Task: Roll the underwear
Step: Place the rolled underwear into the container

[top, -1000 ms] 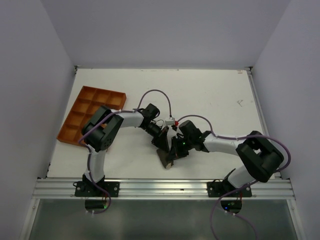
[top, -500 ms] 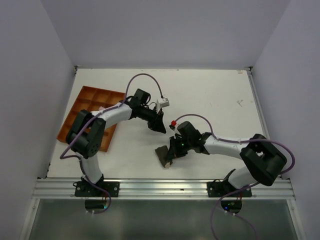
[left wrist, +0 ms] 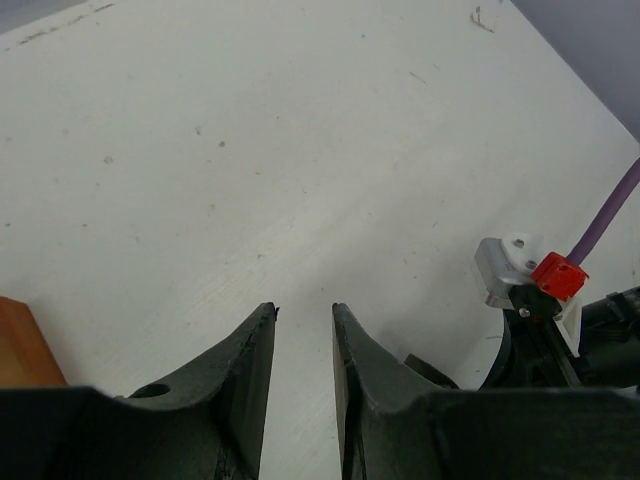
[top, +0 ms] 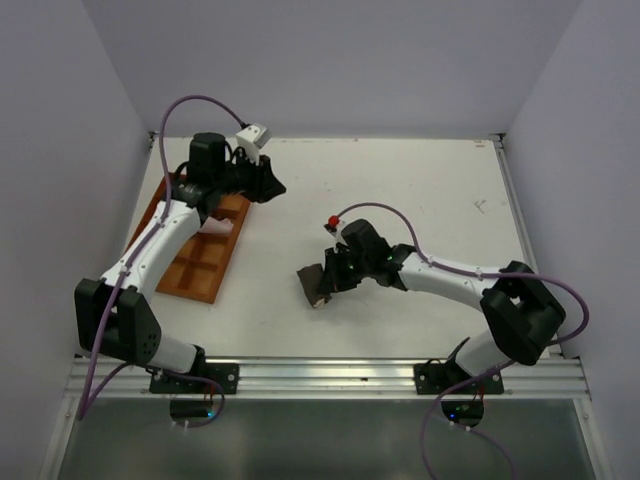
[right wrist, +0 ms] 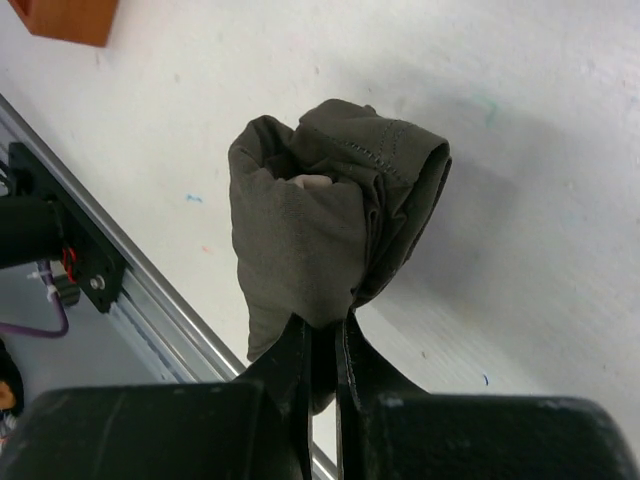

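The underwear (top: 314,283) is a dark brownish-grey bundle, rolled up, near the table's middle front. In the right wrist view the underwear (right wrist: 330,230) fills the centre, with a bit of tan strip showing in its folds. My right gripper (top: 330,277) is shut on the bundle's near edge; it shows in its own view (right wrist: 323,335) with the jaws pinching the cloth. My left gripper (top: 275,185) is high at the back left, near the tray, far from the underwear. It is open and empty in its own view (left wrist: 303,312).
An orange compartment tray (top: 190,262) lies at the left, with a small pale pink cloth (top: 218,227) in it. Its corner shows in the left wrist view (left wrist: 25,345). The table's metal front rail (top: 320,375) is close below the bundle.
My left arm has swung up and back to the left, away from the underwear, ending over the tray. My right gripper has lifted the bundle and moved it slightly left and back.
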You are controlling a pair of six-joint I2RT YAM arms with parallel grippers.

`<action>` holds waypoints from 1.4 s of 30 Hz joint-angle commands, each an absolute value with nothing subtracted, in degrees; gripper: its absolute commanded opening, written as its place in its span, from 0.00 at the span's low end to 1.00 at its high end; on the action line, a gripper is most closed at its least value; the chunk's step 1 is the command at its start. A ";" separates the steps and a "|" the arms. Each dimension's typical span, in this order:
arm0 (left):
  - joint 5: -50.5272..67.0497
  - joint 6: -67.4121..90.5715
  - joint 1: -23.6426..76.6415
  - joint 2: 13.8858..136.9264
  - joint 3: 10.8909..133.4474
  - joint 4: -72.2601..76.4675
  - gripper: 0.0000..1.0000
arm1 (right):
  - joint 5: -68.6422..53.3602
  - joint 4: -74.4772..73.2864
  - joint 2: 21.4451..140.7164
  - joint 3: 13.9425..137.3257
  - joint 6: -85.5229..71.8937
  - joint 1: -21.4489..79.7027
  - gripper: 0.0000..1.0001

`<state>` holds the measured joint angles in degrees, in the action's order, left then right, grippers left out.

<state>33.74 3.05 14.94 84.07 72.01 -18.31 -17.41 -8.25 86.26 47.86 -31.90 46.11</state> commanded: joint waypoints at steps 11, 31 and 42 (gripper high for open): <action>15.64 23.18 11.87 64.46 71.92 -19.79 0.36 | -12.84 -11.25 98.16 72.38 -23.82 46.67 0.00; 0.54 22.68 11.95 45.54 70.16 -37.36 0.39 | -13.54 -7.12 136.13 120.75 -20.74 63.19 0.00; -4.13 23.38 11.95 44.47 63.89 -34.54 0.38 | -10.12 -1.84 141.06 115.75 -22.07 64.69 0.00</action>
